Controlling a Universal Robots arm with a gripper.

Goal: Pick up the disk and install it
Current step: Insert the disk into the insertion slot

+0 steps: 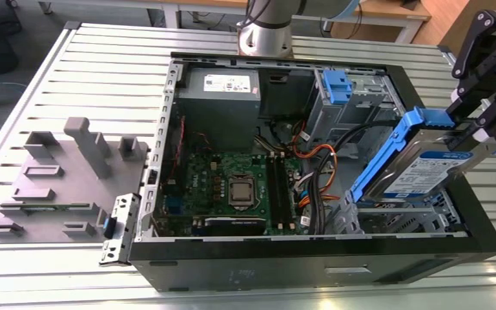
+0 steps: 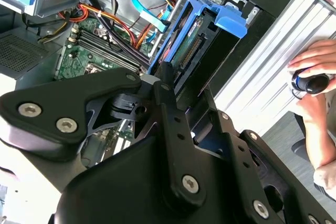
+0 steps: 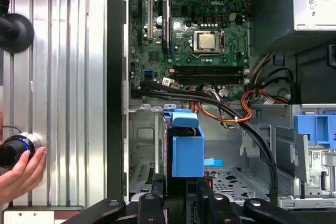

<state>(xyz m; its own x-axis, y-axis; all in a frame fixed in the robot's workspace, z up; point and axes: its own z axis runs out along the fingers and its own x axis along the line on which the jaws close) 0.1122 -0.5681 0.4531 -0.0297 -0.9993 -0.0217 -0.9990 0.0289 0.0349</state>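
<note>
Exterior view: 1 disk [image 1: 422, 169] in 1 pincer [image 1: 479, 137] over 1 case [image 1: 317, 258]

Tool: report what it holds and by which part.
The disk, clamped by the tool beside its blue tab, above the open computer case.

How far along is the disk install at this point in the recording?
Pickup looks done: the end effector is shut on the disk and holds it tilted above the open computer case. Installation is left: the disk is clear of the metal drive cage below it, not yet seated.
</note>
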